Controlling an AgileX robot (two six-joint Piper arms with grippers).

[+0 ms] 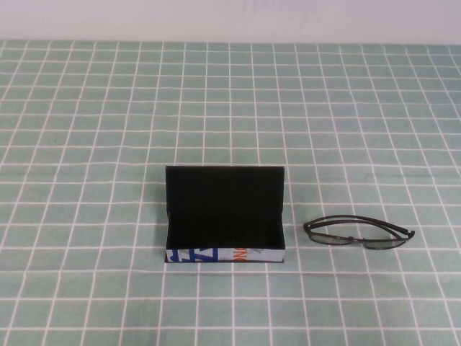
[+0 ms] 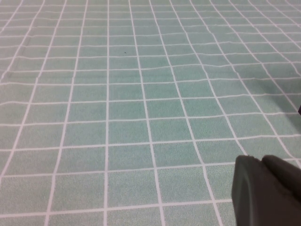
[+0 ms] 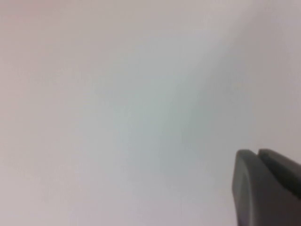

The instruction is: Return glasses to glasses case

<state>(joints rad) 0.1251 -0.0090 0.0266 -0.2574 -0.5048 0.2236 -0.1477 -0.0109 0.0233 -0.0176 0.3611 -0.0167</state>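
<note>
The glasses case [image 1: 225, 193] stands open on the green checked cloth in the high view, its lid upright at the back, its black inside empty and its white front with blue and orange print facing me. The glasses [image 1: 358, 235], thin dark frames with folded temples, lie on the cloth just right of the case. Neither gripper shows in the high view. My left gripper [image 2: 258, 160] is shut and empty over bare cloth in the left wrist view. My right gripper [image 3: 257, 152] is shut and empty against a plain pale background in the right wrist view.
The green cloth with a white grid [image 1: 108, 130] covers the whole table up to a pale wall at the back. Cloth and the dark tip of my left gripper show in the left wrist view.
</note>
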